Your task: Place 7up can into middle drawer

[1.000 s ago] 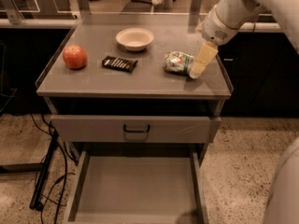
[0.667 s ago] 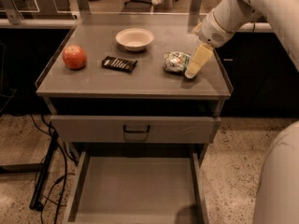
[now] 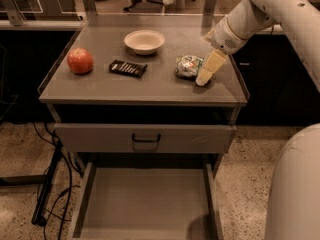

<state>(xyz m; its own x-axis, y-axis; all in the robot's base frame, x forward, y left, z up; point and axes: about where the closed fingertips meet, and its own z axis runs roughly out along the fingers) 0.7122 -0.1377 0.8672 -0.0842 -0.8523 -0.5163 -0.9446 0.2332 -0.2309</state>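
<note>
The 7up can (image 3: 187, 66), crumpled, green, white and silvery, lies on the cabinet top (image 3: 150, 86) at the right. My gripper (image 3: 207, 70) reaches down from the upper right and sits right beside the can's right side, low over the top. The middle drawer (image 3: 145, 199) is pulled out below, with its flat grey floor and low side walls showing and nothing in it.
On the cabinet top are a red apple (image 3: 80, 60) at the left, a dark flat snack bar (image 3: 128, 68) and a white bowl (image 3: 144, 41). A shut drawer front with a black handle (image 3: 145, 138) sits above the open drawer. Cables (image 3: 47, 194) lie on the floor at left.
My gripper has moved slightly left and down, closer to the can's right side. The can and the other objects have not moved.
</note>
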